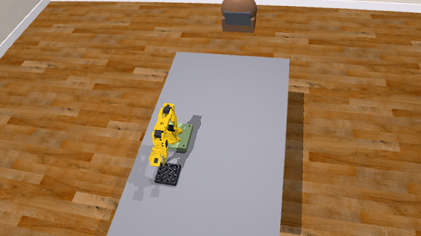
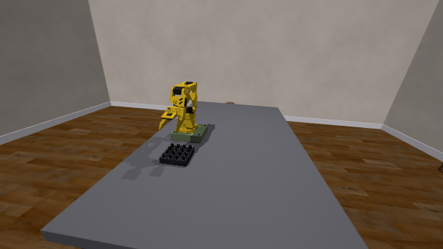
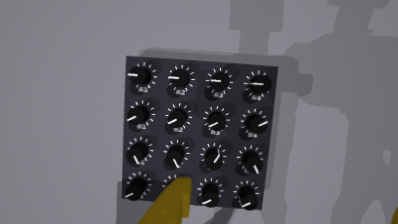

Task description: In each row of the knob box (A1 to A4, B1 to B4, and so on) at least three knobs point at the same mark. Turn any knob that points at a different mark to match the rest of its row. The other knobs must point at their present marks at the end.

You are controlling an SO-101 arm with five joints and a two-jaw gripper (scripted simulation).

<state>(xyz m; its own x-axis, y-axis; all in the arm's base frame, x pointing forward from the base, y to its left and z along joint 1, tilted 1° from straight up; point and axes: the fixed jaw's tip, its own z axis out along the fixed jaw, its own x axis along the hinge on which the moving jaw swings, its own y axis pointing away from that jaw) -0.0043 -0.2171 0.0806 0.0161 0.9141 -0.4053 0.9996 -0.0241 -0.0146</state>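
The black knob box [image 3: 200, 135] lies flat on the grey table, with four rows of four knobs with white pointers. It also shows in the top view [image 1: 168, 174] and the exterior view [image 2: 176, 154]. In the top row all pointers lie leftward. In the second row three pointers aim lower left, and the rightmost knob [image 3: 255, 121] aims right. In the third row the third knob [image 3: 214, 155] is tilted differently from its neighbours. My gripper [image 2: 163, 124] hovers above the box's near edge, open and empty. One yellow finger [image 3: 170, 202] hides a bottom-row knob.
The arm's green base plate [image 1: 181, 137] sits just behind the box. The table's left edge [image 1: 138, 166] is close to the box. A brown domed object [image 1: 239, 12] stands on the floor far behind the table.
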